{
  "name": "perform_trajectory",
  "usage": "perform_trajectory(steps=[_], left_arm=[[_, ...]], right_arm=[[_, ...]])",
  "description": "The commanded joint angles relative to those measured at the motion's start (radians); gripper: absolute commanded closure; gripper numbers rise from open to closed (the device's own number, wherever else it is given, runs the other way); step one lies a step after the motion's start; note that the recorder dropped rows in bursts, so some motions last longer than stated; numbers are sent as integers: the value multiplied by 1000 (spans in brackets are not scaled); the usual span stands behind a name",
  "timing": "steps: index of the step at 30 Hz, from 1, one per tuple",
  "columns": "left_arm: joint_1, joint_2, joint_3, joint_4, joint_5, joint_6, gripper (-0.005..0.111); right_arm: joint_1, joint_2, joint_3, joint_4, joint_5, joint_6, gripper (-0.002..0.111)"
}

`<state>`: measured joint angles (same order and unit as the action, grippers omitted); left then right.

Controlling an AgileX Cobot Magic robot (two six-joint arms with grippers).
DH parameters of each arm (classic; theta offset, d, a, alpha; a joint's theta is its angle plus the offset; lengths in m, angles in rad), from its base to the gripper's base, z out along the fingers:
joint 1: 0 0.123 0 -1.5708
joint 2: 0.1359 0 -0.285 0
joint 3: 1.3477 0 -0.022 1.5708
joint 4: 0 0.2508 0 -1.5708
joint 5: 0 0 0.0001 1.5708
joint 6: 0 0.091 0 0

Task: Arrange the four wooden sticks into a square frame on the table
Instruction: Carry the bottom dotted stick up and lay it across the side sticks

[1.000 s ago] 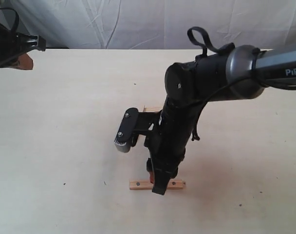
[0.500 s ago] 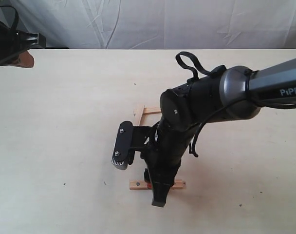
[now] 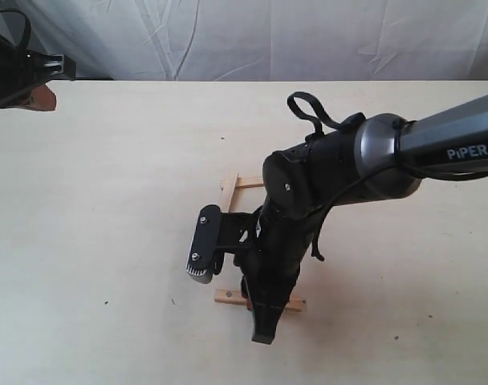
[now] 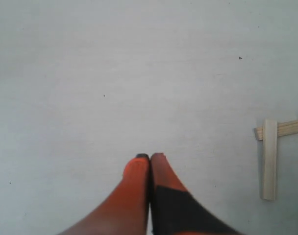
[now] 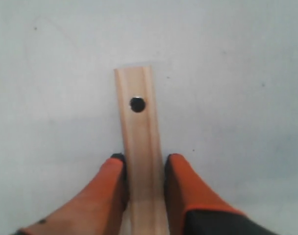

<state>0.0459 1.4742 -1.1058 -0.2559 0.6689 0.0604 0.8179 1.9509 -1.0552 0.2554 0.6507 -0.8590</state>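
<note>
On the table (image 3: pixel 107 200), my right gripper (image 5: pixel 145 164) points down over the near wooden stick (image 5: pixel 136 142), a pale slat with a dark hole near its end. Its orange fingers (image 5: pixel 181 186) press on the slat's two long edges. In the exterior view that stick (image 3: pixel 226 297) lies low in the middle, half hidden under the right arm (image 3: pixel 308 192). Two plain sticks cross at a corner farther back, a left one (image 3: pixel 229 191) and a back one (image 3: pixel 252 183). The fourth stick is hidden. My left gripper (image 4: pixel 150 157) is shut and empty, hovering far from the sticks.
The left arm (image 3: pixel 15 72) rests at the table's far left back corner. A wrinkled white cloth (image 3: pixel 252 36) hangs behind the table. The left wrist view shows the crossed corner of two slats (image 4: pixel 269 159) off to one side.
The right arm has sunk lower and a little nearer over the near stick. That stick's left end has shifted slightly back, so it now lies a bit tilted. The left arm stays put.
</note>
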Motion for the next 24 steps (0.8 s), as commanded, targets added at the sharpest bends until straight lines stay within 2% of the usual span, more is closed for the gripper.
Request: perform_trajectory(steps=[1,5,9,13,18,24], left_arm=[[2,-8,3,-5,-16,3,107],[2,-8,3,-5,-28,3,107],[2,-8,3,-12,-41,3,107],[2,-8,3,-14,-39,3,107],[2,-8,3,-21,-41,3,107],[2,-8,3,-21,-41,3,107]], right_arm=[[2,8,-2,-39,16,-5,108],[-31,-25,-90,-71,163,-5,109],[-107,-33,-216,-130,216,-5,109],[-170,-14,-293,-160,200,-121,109],[-178,43,-301,-156,137,-288,109],[-178,119,-314,-138,34,-296,109]])
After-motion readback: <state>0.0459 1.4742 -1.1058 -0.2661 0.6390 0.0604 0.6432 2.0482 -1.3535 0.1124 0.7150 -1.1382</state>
